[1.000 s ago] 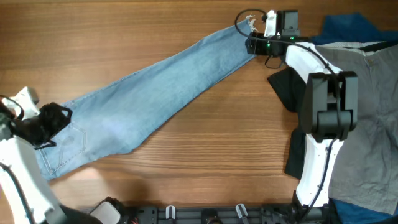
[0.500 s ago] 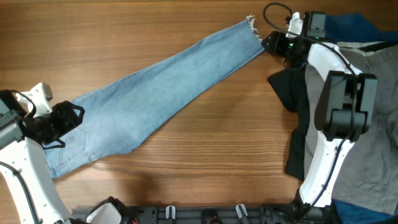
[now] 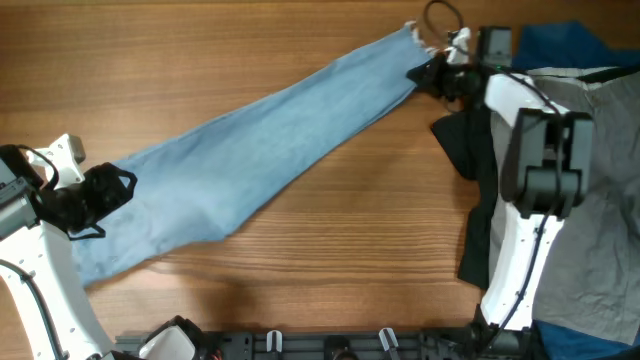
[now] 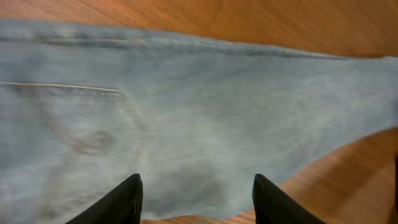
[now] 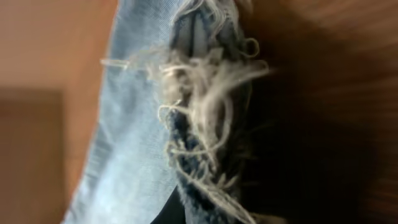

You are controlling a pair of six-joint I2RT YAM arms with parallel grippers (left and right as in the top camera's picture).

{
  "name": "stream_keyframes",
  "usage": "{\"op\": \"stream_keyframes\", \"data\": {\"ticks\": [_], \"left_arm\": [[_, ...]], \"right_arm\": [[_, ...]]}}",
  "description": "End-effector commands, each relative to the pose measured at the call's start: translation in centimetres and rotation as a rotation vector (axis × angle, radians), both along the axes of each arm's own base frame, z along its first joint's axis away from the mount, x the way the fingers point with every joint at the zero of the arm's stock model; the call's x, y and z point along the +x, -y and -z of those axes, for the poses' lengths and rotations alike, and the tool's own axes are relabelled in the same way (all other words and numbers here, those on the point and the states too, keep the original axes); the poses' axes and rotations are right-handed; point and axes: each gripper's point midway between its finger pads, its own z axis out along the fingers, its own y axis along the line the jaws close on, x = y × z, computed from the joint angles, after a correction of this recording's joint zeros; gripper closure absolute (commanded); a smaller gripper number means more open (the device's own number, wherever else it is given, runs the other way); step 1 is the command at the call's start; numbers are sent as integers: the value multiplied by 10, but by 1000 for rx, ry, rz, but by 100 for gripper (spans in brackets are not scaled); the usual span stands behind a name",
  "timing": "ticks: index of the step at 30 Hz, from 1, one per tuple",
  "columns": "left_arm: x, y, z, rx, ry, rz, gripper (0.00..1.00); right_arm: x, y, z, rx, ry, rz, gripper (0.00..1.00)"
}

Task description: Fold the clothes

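Stretching diagonally across the table, the jeans are shifted slightly toward the far right since a moment ago. The right gripper is brought back against the frayed hem and has pinched it. The left gripper is held spread above the waist end. Straightening is probably under way; no fold is made.

The wooden bench carries pale jeans stretched diagonally from lower left to upper right, with a grey garment, a black garment and a dark blue garment at its right.
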Motion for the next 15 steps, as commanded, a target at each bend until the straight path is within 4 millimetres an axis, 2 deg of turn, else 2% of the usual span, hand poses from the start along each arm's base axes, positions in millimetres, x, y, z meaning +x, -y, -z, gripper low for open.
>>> {"op": "stream_keyframes", "data": {"ticks": [1, 2, 3, 4, 5, 8, 9, 10, 11, 12, 15], "left_arm": [[5, 0, -7, 21, 36, 20, 44], [6, -1, -8, 24, 41, 16, 44], [7, -2, -9, 18, 44, 3, 43], [9, -3, -10, 7, 47, -22, 43], [9, -3, -10, -1, 46, -36, 43], [9, -5, -19, -23, 45, -80, 44], [8, -6, -24, -34, 43, -103, 44], [7, -9, -33, -43, 45, -131, 44], [4, -13, -41, -48, 44, -155, 44], [-1, -17, -55, -46, 48, -179, 44], [-8, -23, -87, -28, 72, -209, 44]], "right_arm": [[20, 63, -141, -8, 286, 115, 96], [17, 73, -175, -21, 351, 132, 96], [10, 74, -206, -22, 403, 128, 96], [-1, 64, -237, 0, 459, 82, 96], [-12, 47, -263, 18, 510, 24, 96], [-40, -4, -322, 20, 641, -89, 96], [-51, -27, -338, 26, 673, -130, 96], [-64, -59, -349, 43, 695, -190, 96], [-73, -81, -351, 58, 690, -233, 96], [-84, -115, -344, 73, 648, -283, 96], [-105, -183, -289, -81, 477, -300, 96]]}}
